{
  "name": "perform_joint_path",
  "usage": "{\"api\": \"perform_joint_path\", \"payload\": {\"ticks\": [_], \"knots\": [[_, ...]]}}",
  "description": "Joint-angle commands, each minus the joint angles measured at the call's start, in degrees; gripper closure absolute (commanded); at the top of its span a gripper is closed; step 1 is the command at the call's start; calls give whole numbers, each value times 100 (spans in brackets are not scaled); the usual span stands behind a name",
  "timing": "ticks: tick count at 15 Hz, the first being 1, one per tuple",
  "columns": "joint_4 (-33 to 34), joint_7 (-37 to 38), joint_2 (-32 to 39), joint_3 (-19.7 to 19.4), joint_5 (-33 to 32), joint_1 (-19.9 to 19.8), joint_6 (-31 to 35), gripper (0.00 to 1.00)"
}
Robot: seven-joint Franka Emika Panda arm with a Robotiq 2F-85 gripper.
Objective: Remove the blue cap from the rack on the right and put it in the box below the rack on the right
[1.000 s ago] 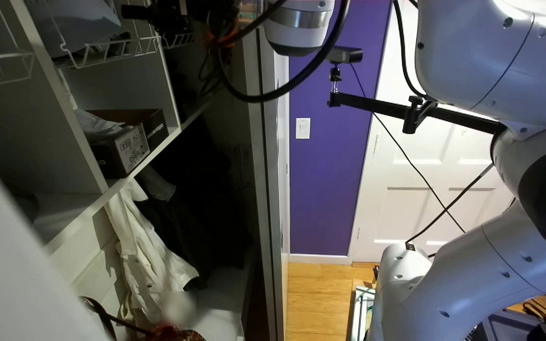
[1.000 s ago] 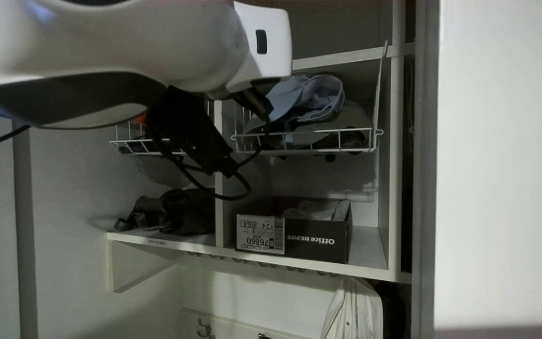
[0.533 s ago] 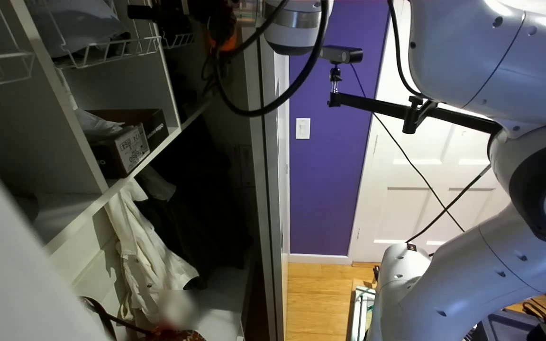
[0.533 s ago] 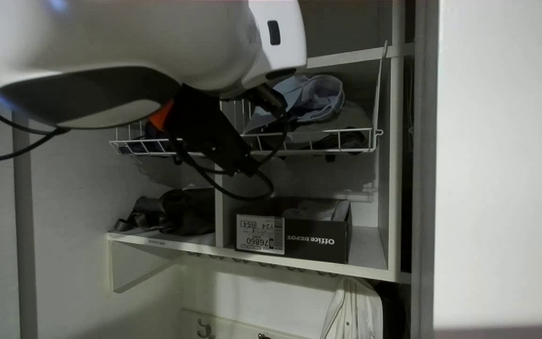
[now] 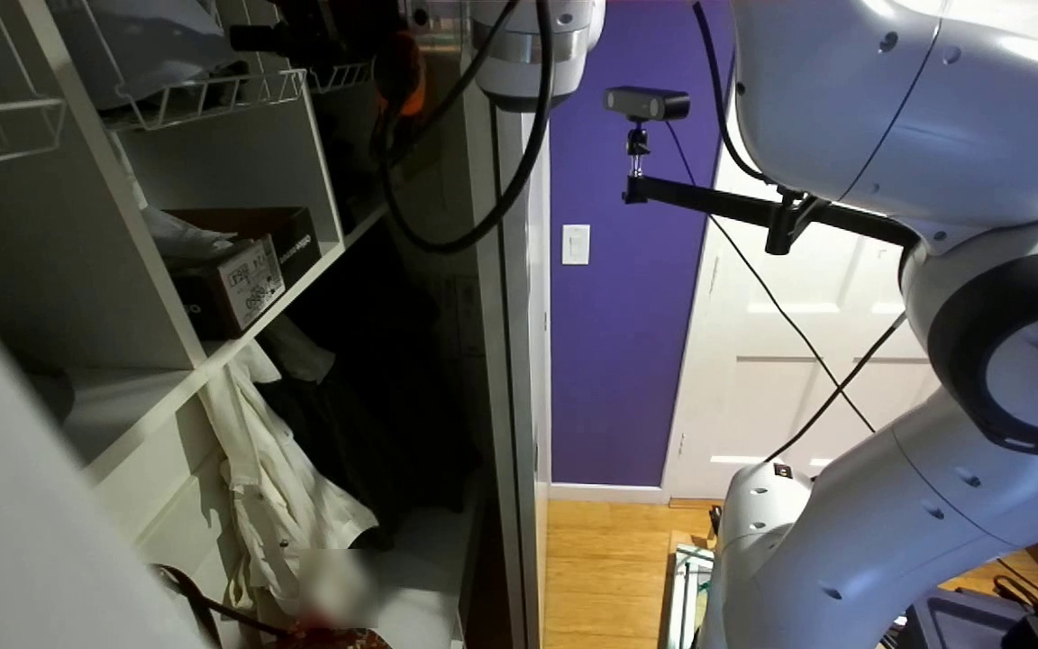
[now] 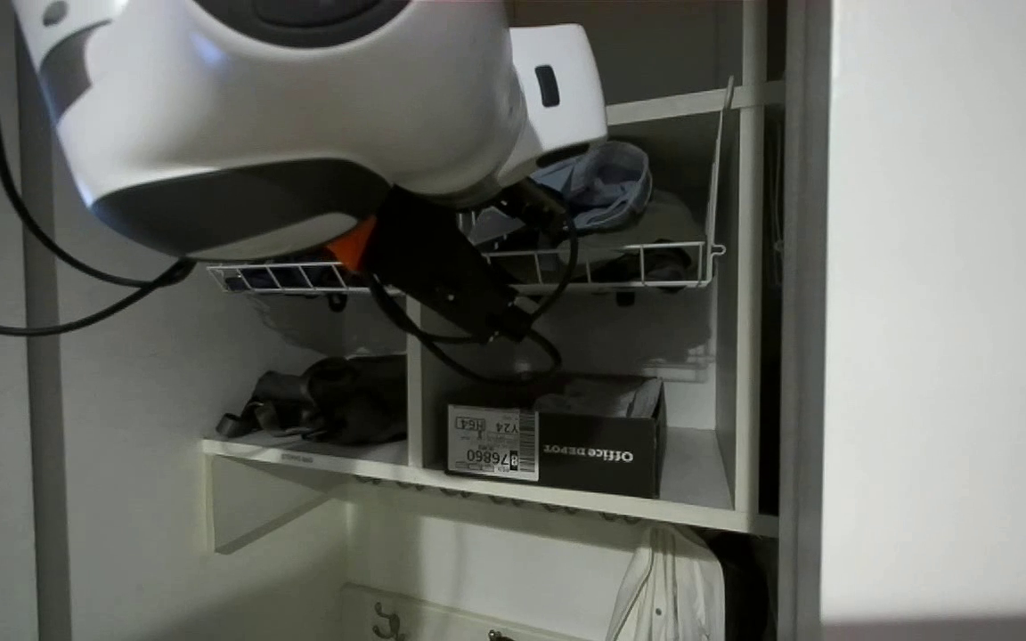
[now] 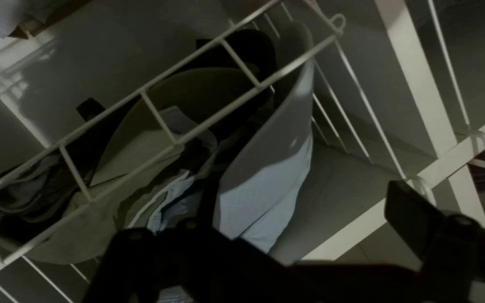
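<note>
Checking the wrist view, I find my end effector (image 7: 303, 195) spread wide and holding nothing, with the pale brim of the blue cap (image 7: 263, 202) showing between its dark fingers (image 7: 413, 219), though whether either one touches the cloth I cannot tell. In an exterior view I cannot pick out those fingertips, but I do get the cap's crown (image 6: 617, 174), lying in the white wire rack (image 6: 669, 285) above the Office Depot box (image 6: 598, 454) on the shelf (image 6: 693, 467). Only in an exterior view do I see the purple wall (image 5: 627, 361) and light switch (image 5: 576, 244).
</note>
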Motion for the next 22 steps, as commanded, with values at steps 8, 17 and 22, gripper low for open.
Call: {"api": "perform_joint_path", "payload": {"ticks": [8,17,22], "knots": [[341,36,398,57,-109,-51,282,16],[436,248,479,-13,-84,-64,190,84],[463,488,307,-112,-22,-64,-74,100]]}}
